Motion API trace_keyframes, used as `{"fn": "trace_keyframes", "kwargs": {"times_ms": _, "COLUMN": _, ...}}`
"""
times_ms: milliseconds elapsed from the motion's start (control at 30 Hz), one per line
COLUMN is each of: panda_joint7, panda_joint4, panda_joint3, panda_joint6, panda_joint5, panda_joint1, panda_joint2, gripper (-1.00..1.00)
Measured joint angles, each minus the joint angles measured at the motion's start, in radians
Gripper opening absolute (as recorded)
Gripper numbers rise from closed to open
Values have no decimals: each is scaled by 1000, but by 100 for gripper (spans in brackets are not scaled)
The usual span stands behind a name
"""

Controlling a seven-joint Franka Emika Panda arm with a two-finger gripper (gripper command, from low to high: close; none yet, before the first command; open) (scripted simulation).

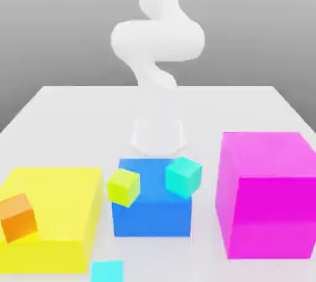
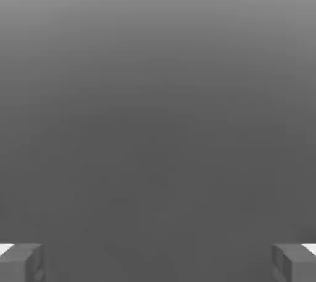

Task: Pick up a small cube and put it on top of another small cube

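On the white table in the exterior view, the arm is standing at the far middle, w/ its base just behind the big blue block and its wrist end out of view above. Task obj, the small bright cyan cube, is lying at the near edge, in front of the blue block and slightly toward the exterior view's left, so it is sitting well apart from the tool, which is out of view above; reaching it is likely requiring a move down toward the table. Target, the small turquoise cube, is showing tilted against the blue block's upper edge on the exterior view's right; whether it is resting on top, cannot tell. Cube being equal-sided, no long axis applies. Count: big blocks x3 (yellow block, blue, magenta block); small cubes x4 (cyan, turquoise, yellow-green cube, orange cube); arms x1. From the hand view, the gripper is standing fully spread, its fingertips sitting at opposite margins w/ nothing between them, looking onto plain grey.
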Motion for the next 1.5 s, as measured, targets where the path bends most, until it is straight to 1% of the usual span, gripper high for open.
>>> {"fn": "trace_keyframes", "kwargs": {"times_ms": 267, "panda_joint7": -106, "panda_joint4": -2, "panda_joint3": -74, "panda_joint6": 86, "panda_joint5": 47, "panda_joint1": 34, "panda_joint2": 296, "gripper": 0}}
{"fn": "trace_keyframes", "kwargs": {"times_ms": 533, "panda_joint7": -215, "panda_joint4": -5, "panda_joint3": -121, "panda_joint6": 171, "panda_joint5": 101, "panda_joint1": 41, "panda_joint2": 587, "gripper": 0}}
{"fn": "trace_keyframes", "kwargs": {"times_ms": 733, "panda_joint7": -285, "panda_joint4": -7, "panda_joint3": -129, "panda_joint6": 236, "panda_joint5": 124, "panda_joint1": 19, "panda_joint2": 803, "gripper": 0}}
{"fn": "trace_keyframes", "kwargs": {"times_ms": 933, "panda_joint7": -326, "panda_joint4": -10, "panda_joint3": -138, "panda_joint6": 304, "panda_joint5": 108, "panda_joint1": -4, "panda_joint2": 1014, "gripper": 0}}
{"fn": "trace_keyframes", "kwargs": {"times_ms": 1067, "panda_joint7": -355, "panda_joint4": 13, "panda_joint3": -110, "panda_joint6": 405, "panda_joint5": 135, "panda_joint1": -30, "panda_joint2": 1159, "gripper": 0}}
{"fn": "trace_keyframes", "kwargs": {"times_ms": 1100, "panda_joint7": -361, "panda_joint4": 19, "panda_joint3": -101, "panda_joint6": 430, "panda_joint5": 144, "panda_joint1": -37, "panda_joint2": 1191, "gripper": -100}}
{"fn": "trace_keyframes", "kwargs": {"times_ms": 1333, "panda_joint7": -362, "panda_joint4": 20, "panda_joint3": -100, "panda_joint6": 434, "panda_joint5": 145, "panda_joint1": -39, "panda_joint2": 1197, "gripper": -100}}
{"fn": "trace_keyframes", "kwargs": {"times_ms": 1500, "panda_joint7": -334, "panda_joint4": -18, "panda_joint3": -130, "panda_joint6": 315, "panda_joint5": 106, "panda_joint1": -10, "panda_joint2": 1041, "gripper": -100}}
